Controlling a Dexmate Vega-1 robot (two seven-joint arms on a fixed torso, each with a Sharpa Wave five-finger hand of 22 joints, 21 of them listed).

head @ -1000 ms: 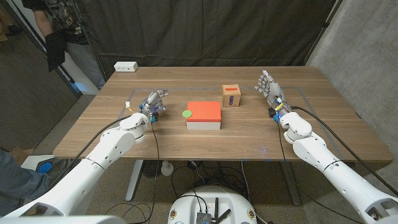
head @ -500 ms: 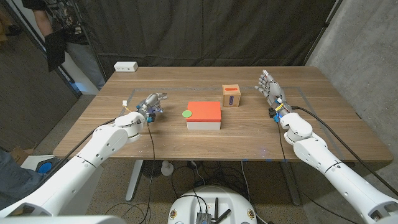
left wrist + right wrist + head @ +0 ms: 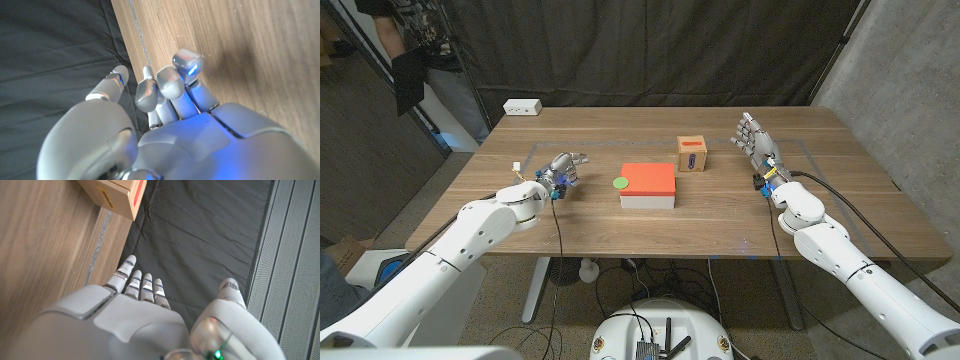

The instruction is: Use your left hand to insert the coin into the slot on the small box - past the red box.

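Head view: a red box (image 3: 648, 180) lay mid-bench (image 3: 620, 225), a green coin (image 3: 619, 182) on its left edge; the small slotted box (image 3: 692, 154) stood beyond it. A white block (image 3: 522, 107) sat far back.

Left wrist view: the left robot hand (image 3: 165, 100) curled loosely, holding nothing.

Right wrist view: the right robot hand (image 3: 145, 297) was open, empty.

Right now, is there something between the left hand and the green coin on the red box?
Nothing visible. Bare table lies between the left hand and the green coin, which sits on the red box's near-left corner. The small box stands beyond it.
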